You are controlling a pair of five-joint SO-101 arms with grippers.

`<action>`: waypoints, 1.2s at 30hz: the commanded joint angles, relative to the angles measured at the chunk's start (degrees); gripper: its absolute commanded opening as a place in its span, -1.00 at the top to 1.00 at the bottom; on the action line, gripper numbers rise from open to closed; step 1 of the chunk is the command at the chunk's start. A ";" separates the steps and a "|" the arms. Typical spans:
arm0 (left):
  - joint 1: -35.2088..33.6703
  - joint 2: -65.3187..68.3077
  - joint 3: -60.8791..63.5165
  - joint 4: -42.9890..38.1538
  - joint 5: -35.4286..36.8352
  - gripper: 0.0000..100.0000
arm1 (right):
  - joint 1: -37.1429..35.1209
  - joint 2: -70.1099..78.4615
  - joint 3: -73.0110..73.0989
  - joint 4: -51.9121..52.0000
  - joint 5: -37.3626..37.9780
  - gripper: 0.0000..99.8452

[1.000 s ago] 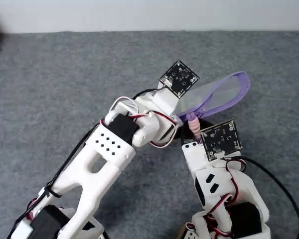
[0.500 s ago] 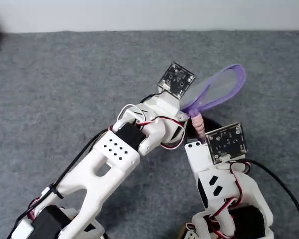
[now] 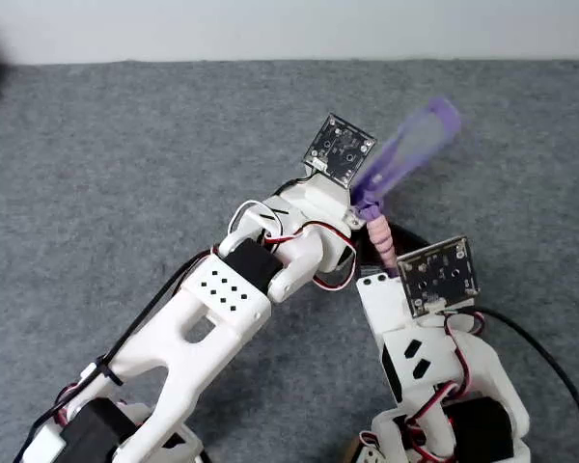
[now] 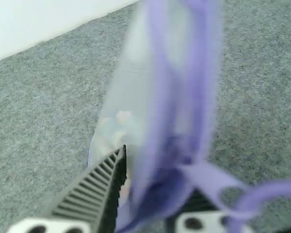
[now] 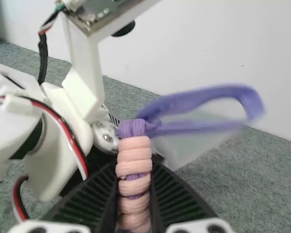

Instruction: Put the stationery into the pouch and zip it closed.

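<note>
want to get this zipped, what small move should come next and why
Probably a short pull of the pink cord by the right gripper, away from the left gripper. The left is still closing on the pouch's end; the right holds the cord tied to it. Whether it is zipped shut can't be seen.

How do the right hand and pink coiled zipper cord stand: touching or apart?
Touching: right wrist view shows the right hand shut on the pink coiled zipper cord.
</note>
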 commanded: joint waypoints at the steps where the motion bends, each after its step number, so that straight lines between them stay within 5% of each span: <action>1: 1.23 -1.93 -1.01 -1.32 -1.58 0.97 | 0.22 0.13 -4.84 -0.84 0.62 0.98; 17: 1.23 -25.76 11.47 8.97 -2.81 0.98 | 15.43 10.33 -5.63 -17.63 0.62 0.98; 36: 1.14 -44.66 18.59 18.90 -2.29 0.98 | 21.32 25.63 -5.27 -29.85 1.32 0.98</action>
